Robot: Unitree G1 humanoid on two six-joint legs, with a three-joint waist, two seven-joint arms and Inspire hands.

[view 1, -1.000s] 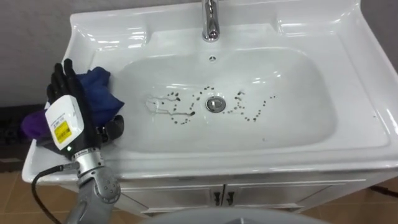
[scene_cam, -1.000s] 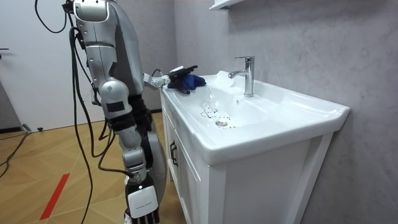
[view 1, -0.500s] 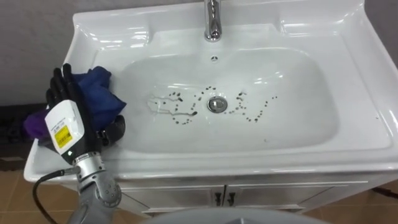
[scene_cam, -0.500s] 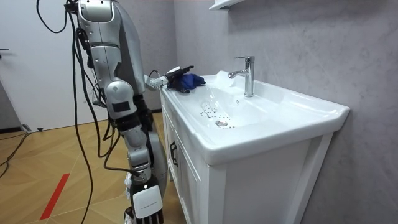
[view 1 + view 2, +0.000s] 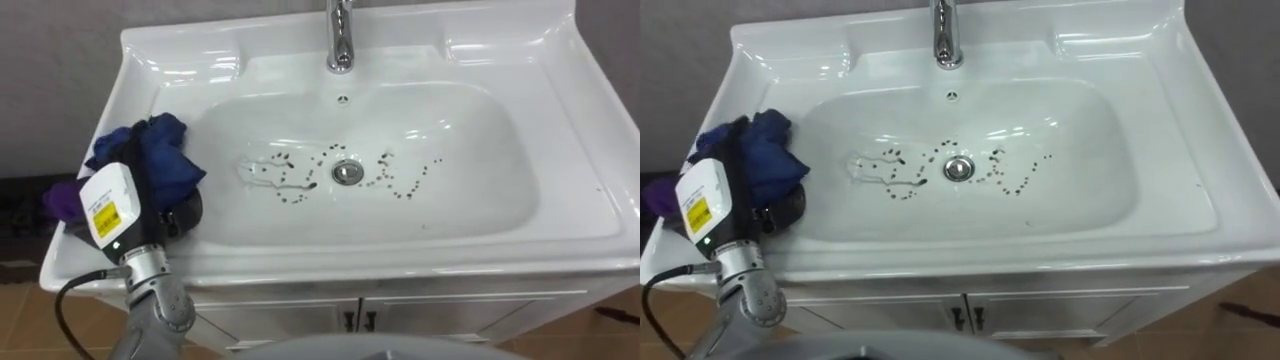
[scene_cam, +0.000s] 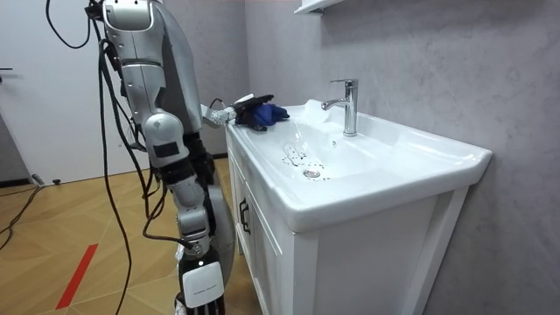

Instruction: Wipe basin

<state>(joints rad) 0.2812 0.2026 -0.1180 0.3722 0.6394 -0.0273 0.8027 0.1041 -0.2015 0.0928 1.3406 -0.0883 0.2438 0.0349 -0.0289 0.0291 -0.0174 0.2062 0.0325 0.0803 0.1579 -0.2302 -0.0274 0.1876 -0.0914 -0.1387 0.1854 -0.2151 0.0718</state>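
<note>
The white basin (image 5: 480, 210) spreads before me, with the blue cloth (image 5: 160, 165) bunched on its rim at nine o'clock. I judge the cloth soft, light and floppy, best gathered by its bulk. My left hand (image 5: 110, 205) is buried in it, so I cannot tell whether it grips; my right hand (image 6: 201, 284) hangs idle.

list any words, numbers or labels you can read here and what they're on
The yellow label on the back of the left hand: dark print, too blurred to read.
The white tag on the right hand, room view: a dark mark, too small to read.
The basin, faucet and blue cloth: no text.
</note>
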